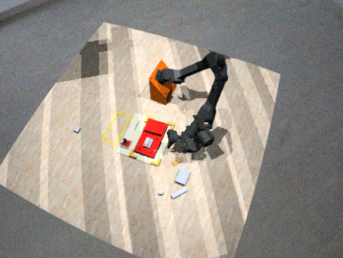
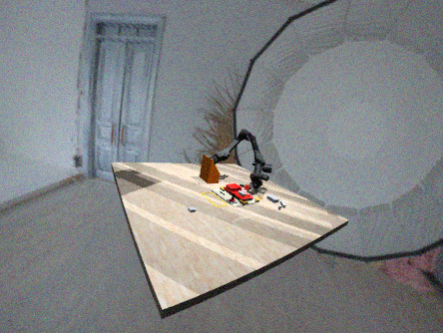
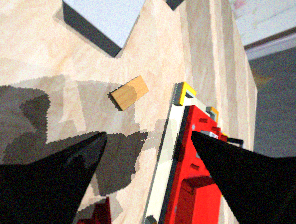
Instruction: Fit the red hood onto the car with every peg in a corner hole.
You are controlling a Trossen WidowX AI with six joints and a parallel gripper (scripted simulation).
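Observation:
The red toy car [image 1: 151,136] [image 2: 236,192] [image 3: 196,165] lies in the cream jig [image 1: 135,125] [image 3: 167,150], which has yellow corner blocks. Its white engine block [image 1: 147,142] shows on the deck. My gripper [image 1: 174,138] [image 2: 254,187] [image 3: 150,135] is open and empty. It is low over the table, just right of the jig. In the wrist view the car's edge lies by my right finger. A small dark red piece [image 3: 100,212] shows at the bottom edge by my left finger; I cannot tell what it is. Another small red piece [image 1: 125,144] sits on the jig's left side.
A tan block [image 1: 176,161] [image 3: 129,93] lies just ahead of the fingers. A white plate [image 1: 182,175] [image 3: 102,17], a grey bar [image 1: 179,192] and a tiny block [image 1: 160,193] lie beyond. An orange box [image 1: 161,83] [image 2: 210,170] stands behind. A yellow outline [image 1: 109,127] is left of the jig, and a grey block [image 1: 77,129] lies far left.

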